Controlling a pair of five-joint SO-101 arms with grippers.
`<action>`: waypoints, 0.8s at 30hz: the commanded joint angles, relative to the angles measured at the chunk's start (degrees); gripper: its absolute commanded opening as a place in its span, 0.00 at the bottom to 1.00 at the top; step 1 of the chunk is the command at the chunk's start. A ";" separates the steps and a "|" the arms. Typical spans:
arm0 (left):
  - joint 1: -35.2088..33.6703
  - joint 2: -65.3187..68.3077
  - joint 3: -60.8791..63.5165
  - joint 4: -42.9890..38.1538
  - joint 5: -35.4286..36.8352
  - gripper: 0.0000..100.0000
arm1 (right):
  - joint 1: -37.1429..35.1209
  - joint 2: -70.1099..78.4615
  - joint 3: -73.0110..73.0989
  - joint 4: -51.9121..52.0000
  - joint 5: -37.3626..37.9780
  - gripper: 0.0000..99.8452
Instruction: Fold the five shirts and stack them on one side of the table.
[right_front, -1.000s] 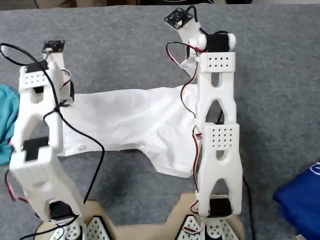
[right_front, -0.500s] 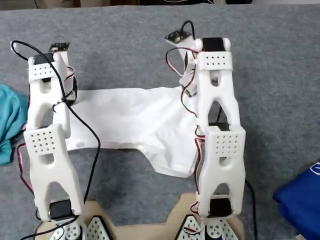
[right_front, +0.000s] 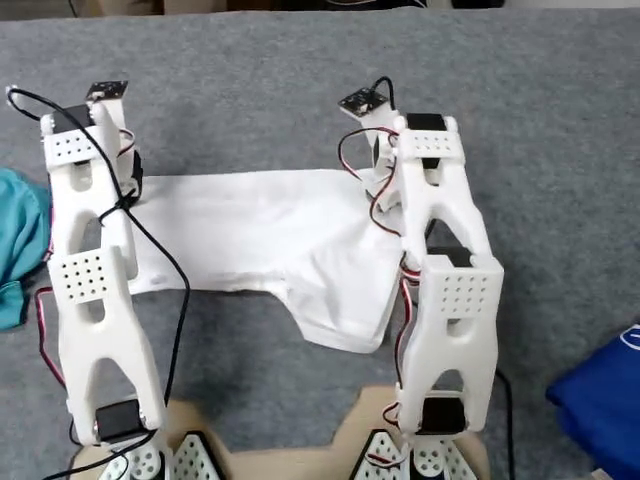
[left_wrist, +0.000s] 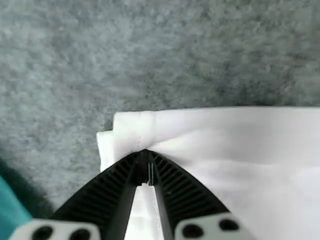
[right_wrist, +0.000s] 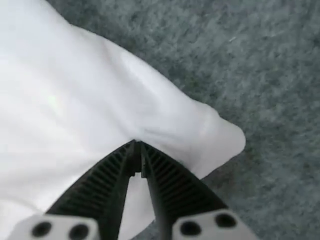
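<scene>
1. White cloth, a shirt (right_front: 260, 235), is lying mid-table on the grey table cover (right_front: 250, 90), spread between your two arms. Its long axis is running left to right, and one flap (right_front: 345, 320) is pointing back toward the arm bases on the right side.
2. Your left claw (left_wrist: 145, 154) is pinching the shirt's far left corner, jaws closed flat on the fabric. Your right claw (right_wrist: 136, 146) is gripping the far right corner the same way.
3. For a clean fold, you should be moving both claws together at one height. Hold the far edge taut and bring it toward the near edge, so the crease is running along the long axis.
4. The teal cloth (right_front: 15, 240) is sitting at the left edge and the blue shirt (right_front: 600, 400) at the near right, both apart from the white one.
</scene>
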 joint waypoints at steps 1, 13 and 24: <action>-4.04 0.22 -1.58 0.09 -1.05 0.02 | 3.03 -3.03 0.22 -1.23 1.93 0.01; 1.49 -1.10 -8.26 5.45 -0.97 0.02 | -3.74 -22.81 0.66 11.25 9.23 0.01; 0.18 -19.12 8.62 5.63 -1.05 0.02 | -14.29 -68.35 55.96 -3.78 10.73 0.01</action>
